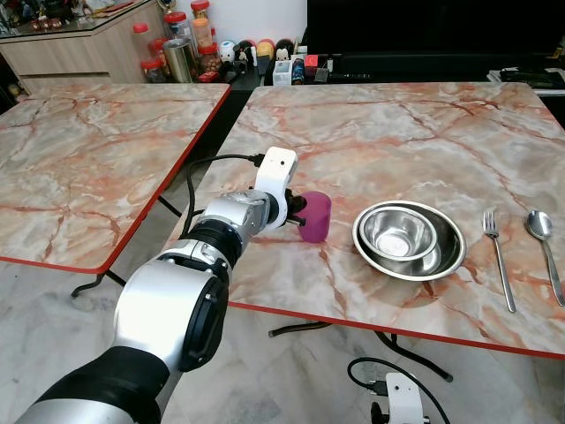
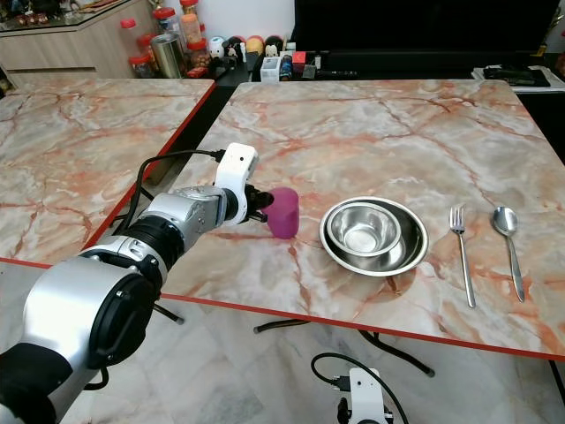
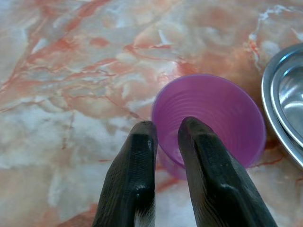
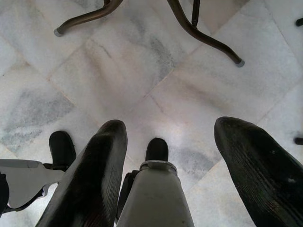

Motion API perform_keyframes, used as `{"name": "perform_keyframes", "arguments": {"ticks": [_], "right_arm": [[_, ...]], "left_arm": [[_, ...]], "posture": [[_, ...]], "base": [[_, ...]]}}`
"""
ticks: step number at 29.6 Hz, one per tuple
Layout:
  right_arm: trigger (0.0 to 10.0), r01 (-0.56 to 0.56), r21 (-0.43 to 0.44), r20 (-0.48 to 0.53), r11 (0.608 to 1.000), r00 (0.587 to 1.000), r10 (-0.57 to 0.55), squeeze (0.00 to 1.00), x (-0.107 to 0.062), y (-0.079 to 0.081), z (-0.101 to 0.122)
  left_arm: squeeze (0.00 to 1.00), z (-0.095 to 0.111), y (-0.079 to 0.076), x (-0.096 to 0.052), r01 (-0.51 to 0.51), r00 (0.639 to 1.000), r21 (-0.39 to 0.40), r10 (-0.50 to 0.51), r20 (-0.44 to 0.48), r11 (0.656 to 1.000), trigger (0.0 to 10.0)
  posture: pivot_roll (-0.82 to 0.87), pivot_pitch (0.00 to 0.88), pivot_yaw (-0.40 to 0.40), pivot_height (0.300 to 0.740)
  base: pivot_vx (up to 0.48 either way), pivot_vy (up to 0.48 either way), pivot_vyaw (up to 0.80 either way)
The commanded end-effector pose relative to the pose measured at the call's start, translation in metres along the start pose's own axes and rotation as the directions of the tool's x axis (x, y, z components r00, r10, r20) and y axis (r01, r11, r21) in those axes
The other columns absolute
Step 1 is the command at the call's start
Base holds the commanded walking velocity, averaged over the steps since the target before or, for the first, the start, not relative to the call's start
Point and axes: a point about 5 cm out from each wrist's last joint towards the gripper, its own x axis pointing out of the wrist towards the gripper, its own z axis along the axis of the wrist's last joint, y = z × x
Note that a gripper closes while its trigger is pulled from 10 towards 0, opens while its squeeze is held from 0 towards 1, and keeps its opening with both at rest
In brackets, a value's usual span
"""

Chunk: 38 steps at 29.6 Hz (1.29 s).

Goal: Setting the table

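Down low, the right gripper (image 4: 165, 156) hangs over the pale marble floor (image 4: 142, 85), its two black fingers (image 4: 90, 179) spread wide apart with nothing between them. Up on the marble surface (image 1: 397, 132), the left gripper (image 3: 163, 142) reaches out from the silver left arm (image 1: 177, 300) to a purple plastic cup (image 1: 315, 216). The cup stands near the front edge of the surface, just to the left of the bowls. The left fingers (image 3: 137, 170) are close together and straddle the near rim of the cup, one finger outside the wall and one inside. Just beside the cup sits a steel bowl (image 1: 409, 238), with a smaller steel bowl (image 1: 399, 231) resting inside it. To the right of the bowls lies a fork (image 1: 499, 256), and a spoon (image 1: 543, 243) lies next to the fork, both pointing away from the robot. A second marble surface (image 1: 88, 150) stands to the left, across a dark gap. Far back, jars with red lids (image 1: 181, 40) and small toys (image 1: 256, 51) stand in a row.
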Motion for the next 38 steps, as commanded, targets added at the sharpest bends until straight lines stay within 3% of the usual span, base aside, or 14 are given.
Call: {"name": "perform_keyframes", "arguments": {"ticks": [1, 8, 10, 16, 19, 26, 27, 30, 32, 33, 35, 36, 37, 38], "right_arm": [[10.0, -0.005, 0.01, 0.001, 1.0, 1.0, 0.005, 0.0, 0.0, 0.003, 0.001], [10.0, -0.002, 0.012, 0.009, 1.0, 1.0, 0.002, 0.0, 0.001, 0.002, 0.004], [10.0, -0.001, 0.015, 0.018, 1.0, 1.0, 0.0, 0.0, 0.001, 0.001, 0.006], [10.0, 0.004, 0.012, 0.039, 1.0, 0.999, -0.005, 0.0, 0.002, -0.002, 0.011], [10.0, 0.004, 0.01, 0.056, 1.0, 0.998, -0.004, 0.0, 0.003, -0.005, 0.015], [10.0, 0.0, 0.0, 0.069, 1.0, 0.998, 0.0, 0.0, 0.003, -0.007, 0.02], [10.0, -0.005, -0.007, 0.073, 1.0, 0.997, 0.005, 0.0, 0.003, -0.006, 0.021], [10.0, -0.007, -0.012, 0.074, 1.0, 0.997, 0.008, 0.0, 0.003, -0.006, 0.021], [10.0, -0.01, -0.017, 0.074, 1.0, 0.997, 0.012, 0.0, 0.003, -0.005, 0.021], [10.0, -0.013, -0.021, 0.073, 1.0, 0.997, 0.014, 0.0, 0.003, -0.005, 0.021], [10.0, -0.014, -0.022, 0.073, 1.0, 0.997, 0.015, 0.0, 0.003, -0.004, 0.021], [10.0, -0.015, -0.022, 0.072, 1.0, 0.997, 0.016, 0.0, 0.003, -0.004, 0.021], [10.0, -0.015, -0.022, 0.072, 1.0, 0.997, 0.016, 0.0, 0.003, -0.004, 0.021], [10.0, -0.015, -0.022, 0.072, 1.0, 0.997, 0.016, 0.0, 0.003, -0.003, 0.02]], "left_arm": [[0.0, 0.007, 0.006, -0.003, -0.014, 0.999, -0.001, 0.014, 0.031, 1.0, 10.0], [0.0, 0.023, 0.015, -0.008, -0.044, 0.982, -0.009, 0.045, 0.182, 0.999, 10.0], [0.0, 0.035, 0.029, -0.017, -0.109, 0.941, -0.027, 0.112, 0.32, 0.994, 10.0], [0.0, 0.027, 0.067, -0.04, -0.314, 0.832, -0.033, 0.291, 0.473, 0.949, 10.0], [0.0, -0.006, 0.099, -0.06, -0.476, 0.755, -0.035, 0.428, 0.497, 0.879, 10.0], [0.0, -0.054, 0.126, -0.084, -0.608, 0.681, -0.092, 0.577, 0.45, 0.789, 10.0], [0.0, -0.09, 0.14, -0.103, -0.681, 0.637, -0.098, 0.654, 0.409, 0.725, 10.0], [0.0, -0.102, 0.144, -0.11, -0.713, 0.62, -0.078, 0.679, 0.394, 0.697, 10.0], [0.0, -0.12, 0.146, -0.119, -0.756, 0.602, -0.014, 0.703, 0.379, 0.654, 10.0], [0.0, -0.143, 0.151, -0.132, -0.801, 0.568, 0.016, 0.751, 0.337, 0.598, 10.0], [0.0, -0.15, 0.153, -0.136, -0.813, 0.555, 0.016, 0.767, 0.322, 0.582, 10.0], [0.0, -0.163, 0.157, -0.146, -0.847, 0.511, 0.013, 0.807, 0.297, 0.531, 10.0], [0.0, -0.163, 0.157, -0.146, -0.847, 0.511, 0.013, 0.807, 0.297, 0.531, 10.0], [0.0, -0.177, 0.16, -0.159, -0.884, 0.451, 0.007, 0.85, 0.271, 0.467, 10.0]], "posture": [[-0.03, 0.0, 0.108, 0.728], [-0.04, 0.0, 0.108, 0.728], [-0.04, 0.0, 0.105, 0.728], [-0.04, 0.0, 0.091, 0.728], [-0.03, 0.0, 0.082, 0.728], [-0.02, 0.0, 0.07, 0.728], [-0.02, 0.0, 0.063, 0.728], [-0.01, 0.0, 0.06, 0.728], [-0.01, 0.0, 0.058, 0.728], [-0.01, 0.0, 0.06, 0.728], [-0.01, 0.0, 0.063, 0.728], [-0.01, 0.0, 0.069, 0.728], [-0.01, 0.0, 0.069, 0.728], [-0.01, 0.0, 0.071, 0.728]], "base": [[0.0, 0.0, 0.0], [0.0, 0.0, 0.0], [0.0, 0.0, 0.0], [0.0, 0.0, 0.0], [0.0, 0.0, 0.0], [0.0, 0.0, 0.0], [0.0, 0.0, 0.0], [0.0, 0.0, 0.0], [0.0, 0.0, 0.0], [0.0, 0.0, 0.0], [0.0, 0.0, 0.0], [0.0, 0.0, 0.0], [0.0, 0.0, 0.0], [0.0, 0.0, 0.0]]}}
